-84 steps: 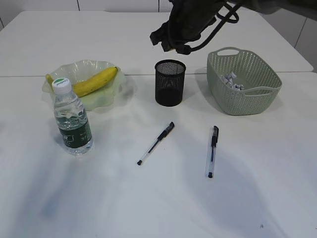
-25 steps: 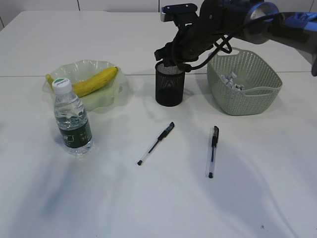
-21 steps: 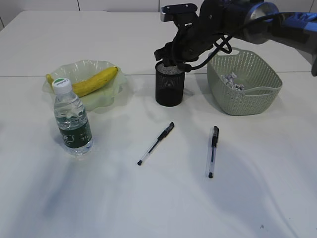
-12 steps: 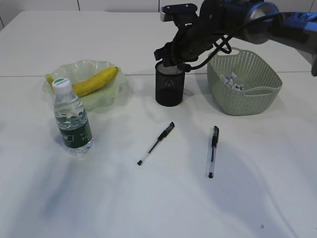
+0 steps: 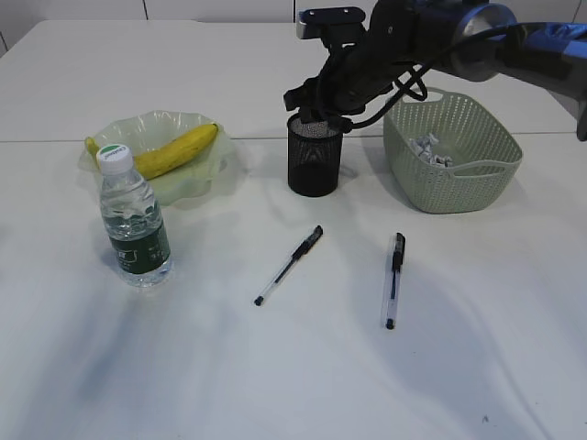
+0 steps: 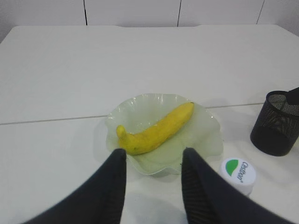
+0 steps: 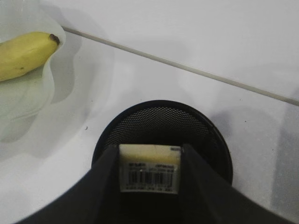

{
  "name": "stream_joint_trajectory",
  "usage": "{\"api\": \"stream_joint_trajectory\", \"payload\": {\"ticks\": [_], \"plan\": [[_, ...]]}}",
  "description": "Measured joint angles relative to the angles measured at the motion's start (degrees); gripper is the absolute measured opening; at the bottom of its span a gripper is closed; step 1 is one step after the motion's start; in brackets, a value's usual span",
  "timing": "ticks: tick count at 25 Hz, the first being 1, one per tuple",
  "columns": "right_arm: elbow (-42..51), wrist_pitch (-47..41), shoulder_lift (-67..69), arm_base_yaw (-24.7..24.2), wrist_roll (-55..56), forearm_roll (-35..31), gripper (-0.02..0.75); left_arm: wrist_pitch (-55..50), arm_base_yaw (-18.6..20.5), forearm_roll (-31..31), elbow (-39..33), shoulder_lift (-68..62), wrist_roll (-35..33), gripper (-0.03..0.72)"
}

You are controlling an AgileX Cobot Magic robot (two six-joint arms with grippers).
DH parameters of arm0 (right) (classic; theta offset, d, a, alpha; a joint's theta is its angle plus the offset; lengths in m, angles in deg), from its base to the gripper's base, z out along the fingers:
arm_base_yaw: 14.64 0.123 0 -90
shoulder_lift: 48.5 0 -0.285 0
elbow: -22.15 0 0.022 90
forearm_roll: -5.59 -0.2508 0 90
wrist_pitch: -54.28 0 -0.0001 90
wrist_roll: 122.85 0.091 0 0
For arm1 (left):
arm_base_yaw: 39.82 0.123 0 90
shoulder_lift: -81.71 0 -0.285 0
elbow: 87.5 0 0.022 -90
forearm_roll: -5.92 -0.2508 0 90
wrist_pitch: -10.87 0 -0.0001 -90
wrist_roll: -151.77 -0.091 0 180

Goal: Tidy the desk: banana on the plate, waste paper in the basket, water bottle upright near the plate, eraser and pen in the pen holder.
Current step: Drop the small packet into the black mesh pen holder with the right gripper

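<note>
At far left, the curved yellow banana (image 5: 174, 150) lies in the pale green ruffled glass plate (image 5: 213, 171), and the small clear water bottle with the dark green label (image 5: 134, 220) stands upright just beside it. The left gripper (image 6: 153, 161) hangs part open, empty. Two black-capped pens (image 5: 289, 265) lie loose. The right gripper (image 7: 149, 161) clamps the pale yellow barcoded eraser (image 7: 149, 174) over the black wire-mesh pen holder (image 5: 314, 154); next, I judge, release it inside. Paper sits in the sage-green perforated basket (image 5: 468, 183)
</note>
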Motion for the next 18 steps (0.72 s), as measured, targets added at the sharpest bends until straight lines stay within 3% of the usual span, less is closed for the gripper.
{"api": "stream_joint_trajectory", "payload": {"ticks": [9, 18], "plan": [[0.0, -0.1, 0.0, -0.48, 0.85, -0.14, 0.337, 0.0, 0.0, 0.0, 0.0, 0.0, 0.0, 0.276], [-3.39, -1.89, 0.0, -1.21, 1.05, -0.25, 0.346, 0.0, 0.0, 0.0, 0.0, 0.0, 0.0, 0.276]]}}
